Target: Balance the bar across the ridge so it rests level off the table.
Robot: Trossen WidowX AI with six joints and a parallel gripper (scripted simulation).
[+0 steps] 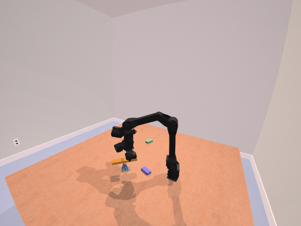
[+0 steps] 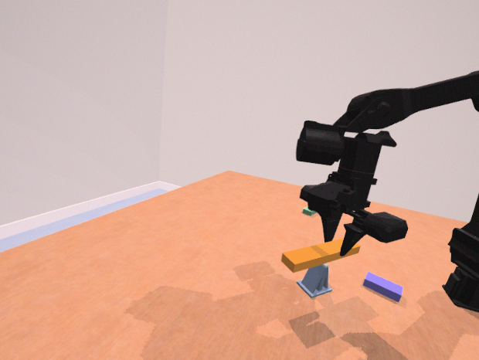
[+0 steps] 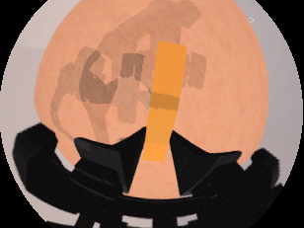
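Note:
An orange bar [image 1: 119, 160] [image 2: 309, 255] [image 3: 165, 93] lies across the top of a small blue-grey ridge [image 1: 125, 167] [image 2: 316, 281], roughly level and clear of the table. My gripper [image 1: 130, 158] [image 2: 338, 244] [image 3: 157, 130] is shut on the bar near its right end, well off its middle. In the wrist view the bar runs straight away from the fingers, and the ridge shows only as a thin blue-grey sliver at its left edge.
A purple block [image 1: 145, 170] [image 2: 382, 286] lies on the table right of the ridge. A green block [image 1: 149, 140] [image 2: 307, 211] lies farther back. The arm's base [image 1: 173, 169] [image 2: 462, 270] stands to the right.

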